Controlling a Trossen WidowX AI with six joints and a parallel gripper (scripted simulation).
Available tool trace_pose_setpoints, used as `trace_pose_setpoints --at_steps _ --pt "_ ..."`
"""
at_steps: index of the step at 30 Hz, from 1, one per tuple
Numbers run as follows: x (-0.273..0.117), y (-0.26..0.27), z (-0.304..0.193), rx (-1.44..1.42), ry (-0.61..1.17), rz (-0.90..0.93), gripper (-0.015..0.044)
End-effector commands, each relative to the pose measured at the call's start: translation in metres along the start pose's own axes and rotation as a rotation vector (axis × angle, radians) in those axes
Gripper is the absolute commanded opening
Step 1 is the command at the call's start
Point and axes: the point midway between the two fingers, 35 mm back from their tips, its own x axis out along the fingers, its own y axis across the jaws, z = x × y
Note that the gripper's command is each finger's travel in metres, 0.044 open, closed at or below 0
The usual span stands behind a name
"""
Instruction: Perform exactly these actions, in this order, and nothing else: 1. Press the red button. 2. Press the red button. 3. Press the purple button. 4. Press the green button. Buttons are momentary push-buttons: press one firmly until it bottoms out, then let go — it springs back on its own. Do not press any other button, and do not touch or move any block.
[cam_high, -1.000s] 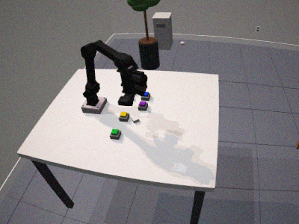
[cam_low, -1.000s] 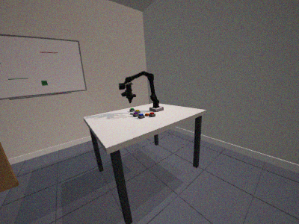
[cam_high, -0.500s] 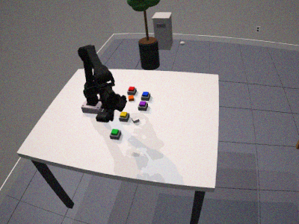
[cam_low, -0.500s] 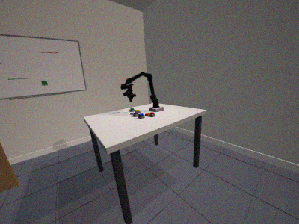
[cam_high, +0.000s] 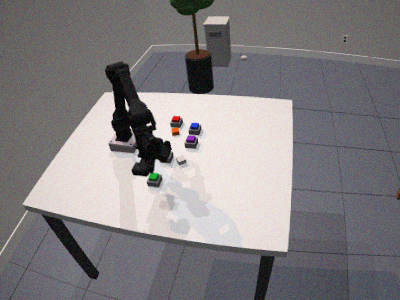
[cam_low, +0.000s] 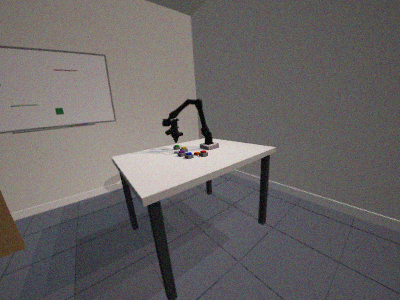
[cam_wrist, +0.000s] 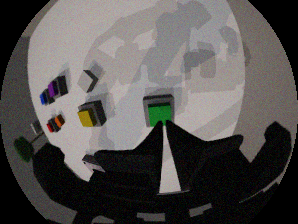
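My gripper (cam_low: 176, 141) (cam_wrist: 163, 123) is shut and empty, pointing down. In the wrist view its tips overlap the near edge of the green button (cam_high: 154, 177) (cam_low: 176, 146) (cam_wrist: 160, 114); the exterior view shows them a little above it. The green cap stands up on its dark base. The red button (cam_high: 176, 120) (cam_low: 203, 153) (cam_wrist: 50, 127) is at the far side of the group in the top view. The purple button (cam_high: 191, 139) (cam_wrist: 52, 90) stands between the blue button and the gripper there. Both caps look raised.
A yellow button (cam_low: 184, 148) (cam_wrist: 86, 118) is mostly hidden by the arm in the top view. A blue button (cam_high: 195, 126) (cam_low: 188, 154) stands beside the purple one. An orange block (cam_high: 175, 131) (cam_wrist: 59, 120) lies near the red button, and a pale grey block (cam_high: 181, 160) (cam_wrist: 88, 81) near the yellow one.
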Motion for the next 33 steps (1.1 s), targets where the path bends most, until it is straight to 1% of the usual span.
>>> trace_pose_setpoints --at_steps 1,14,33 --pt "0.01 0.002 -0.001 0.001 0.004 0.012 0.002" --pt "0.03 0.003 -0.002 0.001 0.004 0.012 0.002" --pt "0.03 0.003 -0.002 0.001 0.004 0.012 0.002"
